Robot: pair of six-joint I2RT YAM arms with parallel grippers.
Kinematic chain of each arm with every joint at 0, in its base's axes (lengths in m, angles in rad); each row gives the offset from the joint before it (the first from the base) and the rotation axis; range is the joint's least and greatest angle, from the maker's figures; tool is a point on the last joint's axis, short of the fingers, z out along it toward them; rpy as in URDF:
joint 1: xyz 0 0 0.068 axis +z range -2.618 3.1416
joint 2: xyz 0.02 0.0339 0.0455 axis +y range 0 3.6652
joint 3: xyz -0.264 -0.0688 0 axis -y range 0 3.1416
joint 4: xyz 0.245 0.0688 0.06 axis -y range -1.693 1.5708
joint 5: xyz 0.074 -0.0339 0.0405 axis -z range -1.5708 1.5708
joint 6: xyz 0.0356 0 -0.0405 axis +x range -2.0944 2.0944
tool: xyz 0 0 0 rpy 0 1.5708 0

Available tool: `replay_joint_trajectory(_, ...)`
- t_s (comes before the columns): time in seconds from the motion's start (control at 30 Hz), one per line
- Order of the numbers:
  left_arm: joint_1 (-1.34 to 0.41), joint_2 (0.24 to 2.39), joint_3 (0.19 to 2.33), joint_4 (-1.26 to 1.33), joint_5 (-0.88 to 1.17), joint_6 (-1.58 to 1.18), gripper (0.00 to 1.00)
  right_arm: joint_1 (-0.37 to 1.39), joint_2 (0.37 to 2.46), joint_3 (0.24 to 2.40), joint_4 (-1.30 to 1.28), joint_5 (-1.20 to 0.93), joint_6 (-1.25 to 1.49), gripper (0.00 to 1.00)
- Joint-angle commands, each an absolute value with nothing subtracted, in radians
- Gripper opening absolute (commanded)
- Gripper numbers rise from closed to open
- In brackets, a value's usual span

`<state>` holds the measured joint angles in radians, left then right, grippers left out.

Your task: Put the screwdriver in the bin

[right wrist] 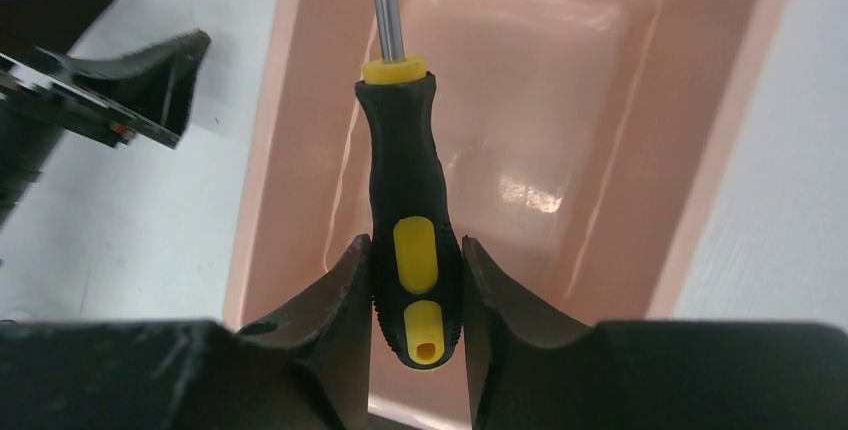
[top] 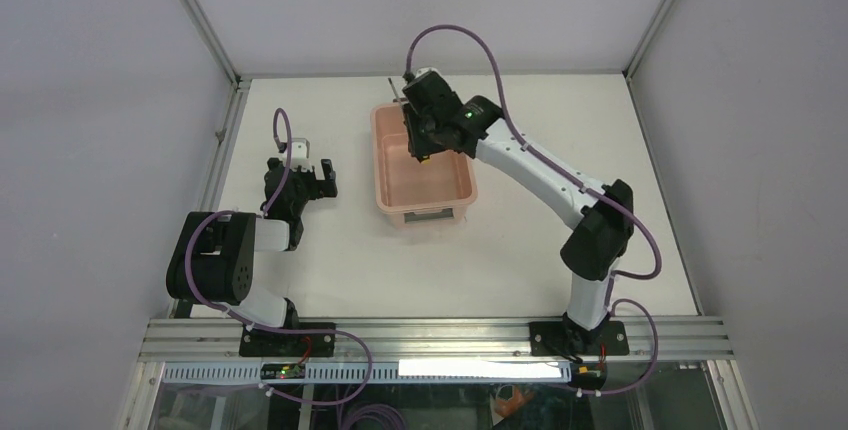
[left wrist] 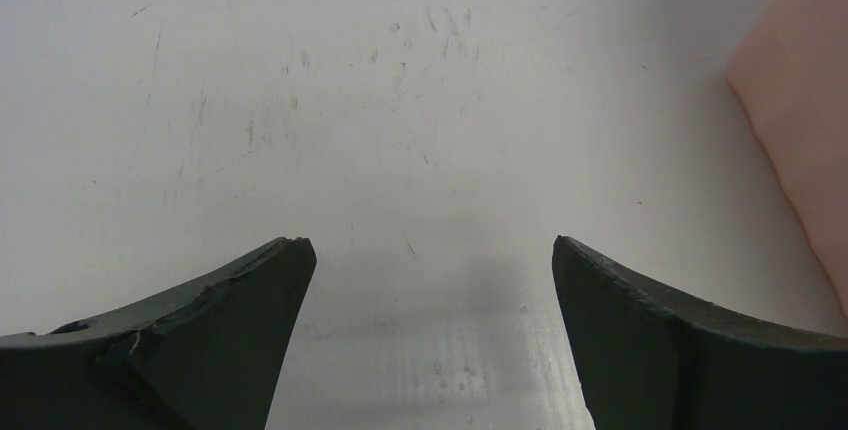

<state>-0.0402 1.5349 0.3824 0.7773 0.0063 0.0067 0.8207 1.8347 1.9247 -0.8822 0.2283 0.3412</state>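
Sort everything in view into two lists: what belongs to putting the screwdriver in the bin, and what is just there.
Belongs: screwdriver; bin; right tool, shut on the screwdriver.
Just there: left tool, open and empty; table.

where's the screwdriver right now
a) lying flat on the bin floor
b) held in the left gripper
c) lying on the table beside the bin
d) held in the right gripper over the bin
D: in the right wrist view the right gripper is closed on the black-and-yellow handle of the screwdriver, with the inside of the bin beneath it, while the left gripper is open and empty.
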Motion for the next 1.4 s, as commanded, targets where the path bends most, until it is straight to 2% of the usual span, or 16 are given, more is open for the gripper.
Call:
replay_joint_trajectory(0.0, -0.048, 1.507, 0.383, 0.804, 0.014, -0.009, 0.99, 0.839, 1.855, 1.816, -0.744, 0.167, 0.399, 0.00)
replay_joint_trajectory(0.23, -0.048, 1.508, 0.383, 0.804, 0.013, -0.009, 0.99, 0.842, 1.901, 1.580, -0.582, 0.164, 0.491, 0.00)
replay_joint_trajectory(0.4, -0.048, 1.508, 0.383, 0.804, 0.014, -0.009, 0.99, 0.842, 2.004, 1.593, -0.609, 0.212, 0.481, 0.00)
replay_joint_trajectory(0.6, -0.048, 1.508, 0.383, 0.804, 0.014, -0.009, 0.99, 0.838, 2.099, 1.599, -0.637, 0.243, 0.495, 0.05)
replay_joint_trajectory(0.73, -0.048, 1.507, 0.383, 0.804, 0.013, -0.009, 0.99, 0.837, 2.126, 1.620, -0.673, 0.239, 0.486, 0.21)
replay_joint_trajectory(0.93, -0.048, 1.508, 0.383, 0.804, 0.014, -0.009, 0.99, 0.838, 2.017, 1.668, -0.693, 0.217, 0.403, 0.57)
replay_joint_trajectory(1.13, -0.048, 1.508, 0.383, 0.804, 0.014, -0.009, 0.99, 0.837, 1.842, 1.785, -0.721, 0.279, 0.294, 0.74)
replay_joint_trajectory(1.23, -0.048, 1.507, 0.383, 0.804, 0.014, -0.009, 0.99, 0.834, 1.777, 1.817, -0.729, 0.327, 0.239, 0.97)
replay_joint_trajectory(1.37, -0.048, 1.508, 0.383, 0.804, 0.014, -0.009, 0.99, 0.774, 1.689, 1.816, -0.752, 0.393, 0.171, 0.99)
